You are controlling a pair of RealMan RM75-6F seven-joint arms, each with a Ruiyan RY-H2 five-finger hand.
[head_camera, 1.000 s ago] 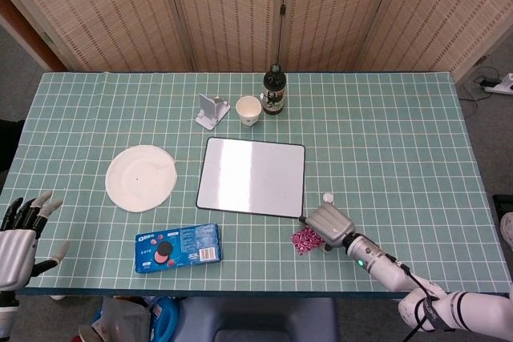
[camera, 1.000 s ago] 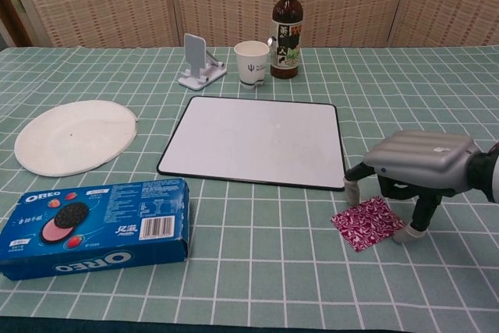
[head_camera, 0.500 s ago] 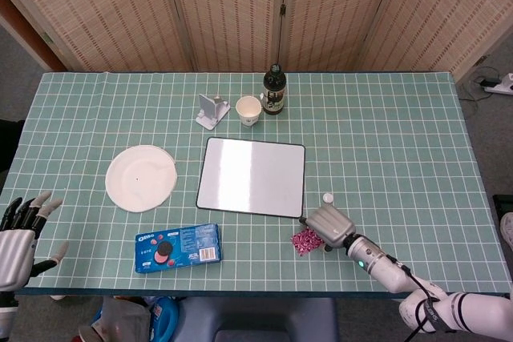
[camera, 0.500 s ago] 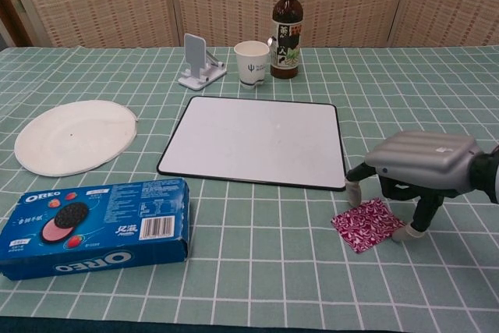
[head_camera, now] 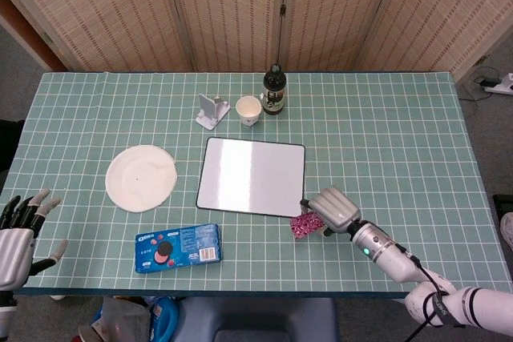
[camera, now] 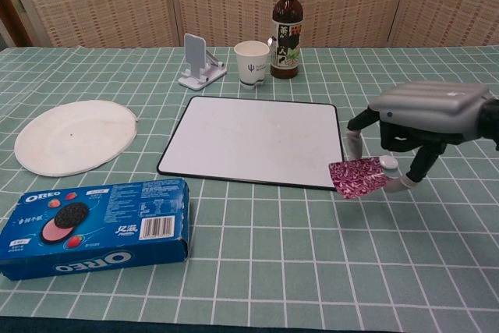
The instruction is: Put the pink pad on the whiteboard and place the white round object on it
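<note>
Fingers of the right hand grasp the pink pad, lifted off the counter at right of centre, beside the whiteboard's near right corner; a small white round object shows just behind the pad. The left hand, lower left in the head view, has its fingers released and spread. Open green-checked cloth lies around; woven screens stand behind

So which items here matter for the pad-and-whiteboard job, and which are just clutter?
Job items:
pink pad, held by the right robot hand
whiteboard

Clutter:
white round object
Oreo box
white plate
paper cup
bottle
phone stand
</note>
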